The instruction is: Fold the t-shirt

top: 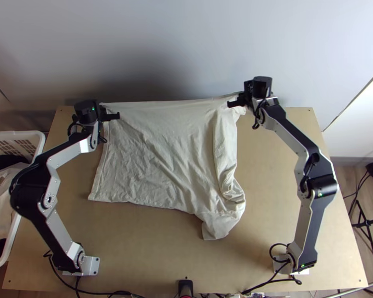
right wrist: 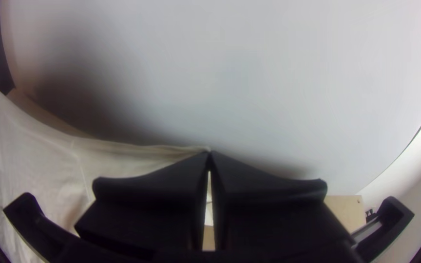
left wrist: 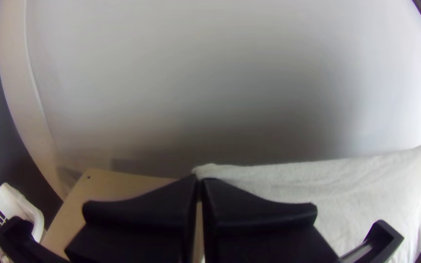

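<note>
T-shirt [top: 156, 149], cream-coloured, lies over the far middle of the light wooden worktop [top: 137, 258]. Its far edge is drawn nearly straight between the two grippers. The left pincer [top: 105, 113] is closed on the left end of that edge, and the right pincer [top: 241, 101] is closed on the right end. Most of the cloth is spread out and finely wrinkled. Down its right side runs a loose, doubled strip, which ends in a bunched part pointing towards the near edge of the worktop.

Just beside the left edge of the worktop stands a white plastic basket [top: 22, 134] with rows of slots in its wall, partly cut off by the view. In it are a dark cloth [top: 7, 161] towards the far end and a pale, crumpled cloth [top: 0, 213] nearer the middle, with more dark stuff at the near end. In the top view, the elbow of the left arm overlaps the basket's rim. The left wrist view also shows part of its slotted wall.
</note>
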